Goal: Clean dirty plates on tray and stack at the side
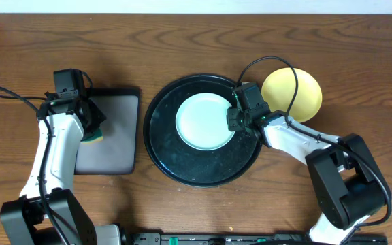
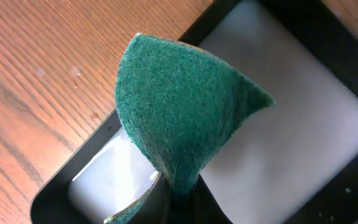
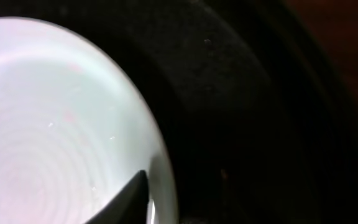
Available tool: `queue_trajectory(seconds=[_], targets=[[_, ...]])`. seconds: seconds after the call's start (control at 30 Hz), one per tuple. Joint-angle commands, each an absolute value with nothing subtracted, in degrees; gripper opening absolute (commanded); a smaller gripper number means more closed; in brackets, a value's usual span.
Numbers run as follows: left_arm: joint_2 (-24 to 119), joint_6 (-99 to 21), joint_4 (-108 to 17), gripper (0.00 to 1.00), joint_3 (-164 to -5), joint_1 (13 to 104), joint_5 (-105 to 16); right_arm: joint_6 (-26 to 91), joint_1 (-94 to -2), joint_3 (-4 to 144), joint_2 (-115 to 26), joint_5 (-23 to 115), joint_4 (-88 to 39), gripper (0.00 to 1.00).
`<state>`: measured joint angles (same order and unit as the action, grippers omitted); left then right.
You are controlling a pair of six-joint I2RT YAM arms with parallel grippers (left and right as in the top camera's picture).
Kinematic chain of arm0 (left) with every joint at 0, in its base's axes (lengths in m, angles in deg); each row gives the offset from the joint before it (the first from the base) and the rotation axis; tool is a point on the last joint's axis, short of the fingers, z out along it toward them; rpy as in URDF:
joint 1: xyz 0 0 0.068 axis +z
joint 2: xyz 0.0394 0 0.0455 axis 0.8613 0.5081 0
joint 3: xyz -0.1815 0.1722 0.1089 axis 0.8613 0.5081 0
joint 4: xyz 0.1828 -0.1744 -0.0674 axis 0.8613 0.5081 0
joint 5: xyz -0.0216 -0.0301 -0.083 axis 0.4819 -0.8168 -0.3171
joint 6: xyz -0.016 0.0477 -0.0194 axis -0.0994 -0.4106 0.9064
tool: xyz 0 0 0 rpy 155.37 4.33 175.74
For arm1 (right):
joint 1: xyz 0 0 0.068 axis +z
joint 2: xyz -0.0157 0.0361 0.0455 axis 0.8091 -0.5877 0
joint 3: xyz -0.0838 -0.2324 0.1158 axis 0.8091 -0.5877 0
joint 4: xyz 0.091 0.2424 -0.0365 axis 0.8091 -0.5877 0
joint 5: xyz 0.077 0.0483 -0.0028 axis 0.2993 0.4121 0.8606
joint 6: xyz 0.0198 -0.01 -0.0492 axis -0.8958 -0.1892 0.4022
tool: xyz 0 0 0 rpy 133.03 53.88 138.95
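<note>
One pale mint-blue plate (image 1: 199,122) lies in the round black tray (image 1: 203,169); it also shows in the right wrist view (image 3: 55,124), with faint pinkish specks. My right gripper (image 1: 235,121) is at the plate's right rim, with one dark finger (image 3: 138,196) over the rim, closing on it. The tray floor (image 3: 247,118) is to the right of the plate. The pale yellow plate (image 1: 305,95) lies on the table to the right of the tray. The second mint-blue plate is not visible. My left gripper (image 1: 90,126) is shut on a green sponge (image 2: 179,106).
A smaller rectangular black tray (image 1: 111,150) lies at the left, below the sponge; it also shows in the left wrist view (image 2: 303,137). The right arm's cable (image 1: 278,64) loops over the yellow plate. Bare wooden table surrounds both trays.
</note>
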<state>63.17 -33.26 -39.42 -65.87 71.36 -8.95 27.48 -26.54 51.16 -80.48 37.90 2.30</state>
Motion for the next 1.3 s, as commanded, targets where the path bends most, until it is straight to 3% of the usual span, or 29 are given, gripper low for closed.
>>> queue_trajectory(seconds=[0.0,0.07,0.1,0.8,1.0,1.27], targets=[[62.4,-33.1,-40.4,0.08,-65.2,71.6,-7.6,27.5,-25.8,50.7,-83.4,39.4,1.6,0.21],[62.4,-33.1,-41.0,0.08,-65.2,71.6,-7.6,27.5,-25.8,50.7,-83.4,39.4,1.8,0.03],[62.4,-32.8,-41.2,0.08,-65.2,71.6,-7.6,27.5,-25.8,50.7,-83.4,39.4,1.9,0.01],[62.5,-31.8,-42.3,0.08,-65.1,71.6,-7.6,27.5,-25.1,53.0,-69.9,32.1,2.0,0.02],[62.5,-31.8,-42.3,0.08,-65.1,71.5,-7.6,26.9,-22.4,53.3,-68.7,30.2,4.2,0.02],[62.5,-31.9,-42.3,0.08,-65.1,71.6,-7.6,26.2,-14.3,53.3,-68.8,17.9,13.3,0.02]])
